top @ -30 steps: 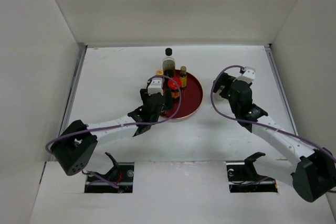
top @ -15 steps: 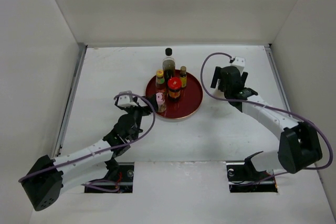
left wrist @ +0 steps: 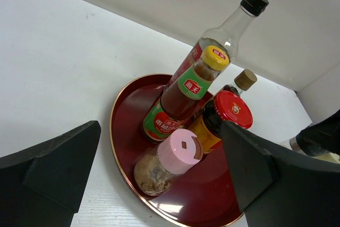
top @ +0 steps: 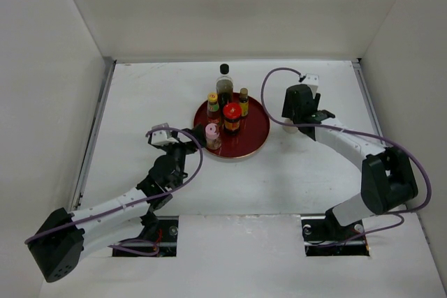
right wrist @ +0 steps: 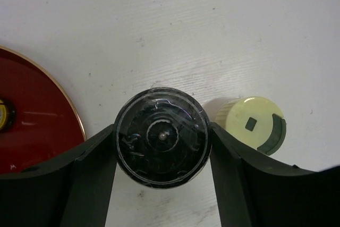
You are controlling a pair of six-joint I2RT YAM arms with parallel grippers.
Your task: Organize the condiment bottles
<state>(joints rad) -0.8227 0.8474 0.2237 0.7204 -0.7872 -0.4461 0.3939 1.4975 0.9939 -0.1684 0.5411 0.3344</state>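
Note:
The round red tray [top: 257, 130] holds the tall black-capped bottle [top: 224, 83], the yellow-capped red sauce bottle [top: 213, 105], the small amber bottle [top: 243, 101], the red-lidded jar [top: 232, 117] and the pink shaker [top: 211, 135]. My left gripper [top: 186, 146] is open and empty just left of the tray. In its wrist view the pink shaker [left wrist: 178, 152] stands upright ahead of the gripper [left wrist: 159, 184]. My right gripper [top: 297, 121] is right of the tray and shut on a dark-topped shaker [right wrist: 161, 136]. The cream-topped shaker [right wrist: 252, 124] stands right beside it.
White walls enclose the table on the left, back and right. The tray rim [right wrist: 64, 99] lies close to the left of my right gripper's left finger [right wrist: 79, 184]. The right arm's purple cable [top: 269, 88] loops above the table near the tray.
My left gripper has let go of the pink shaker on the tray's near-left part and drawn back to the left. My right gripper has moved toward the tray and closed round the dark-topped shaker.

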